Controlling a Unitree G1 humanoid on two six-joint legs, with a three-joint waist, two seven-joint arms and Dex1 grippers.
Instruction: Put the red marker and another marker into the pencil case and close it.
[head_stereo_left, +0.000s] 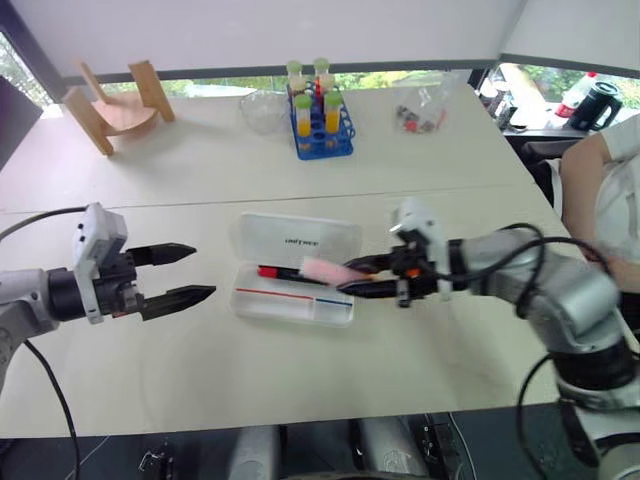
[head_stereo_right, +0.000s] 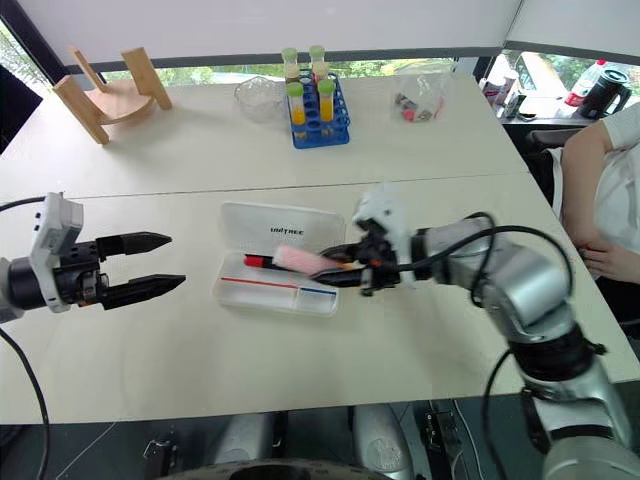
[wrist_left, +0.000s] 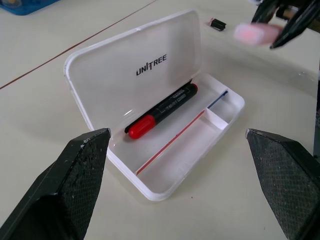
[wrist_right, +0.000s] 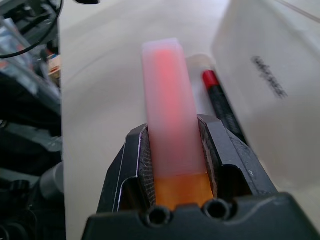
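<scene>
- Both grippers are what you see nearest: your left gripper (head_stereo_left: 185, 273) waits on the left of the pencil case (head_stereo_left: 290, 297) with its jaws wide and nothing between them.
- Your right gripper (head_stereo_left: 362, 277) is closed on the pink highlighter (head_stereo_left: 325, 271), the second marker of the task. It grips the orange end, and the pale pink part points out over the right part of the open case.
- Inside the case the red marker (wrist_left: 161, 110) already lies along the back wall, under the raised lid (wrist_left: 135, 70) (so half of the filling is done, as I judge it).
- For this step, bring the highlighter lower and turn it parallel to the red marker, over the free long compartment, before you open the fingers.
- Release it low, because a drop from this height could make it bounce out or land across the divider.
- Keep the left gripper ready at the side; it can steady the case or push the lid down afterwards.
</scene>
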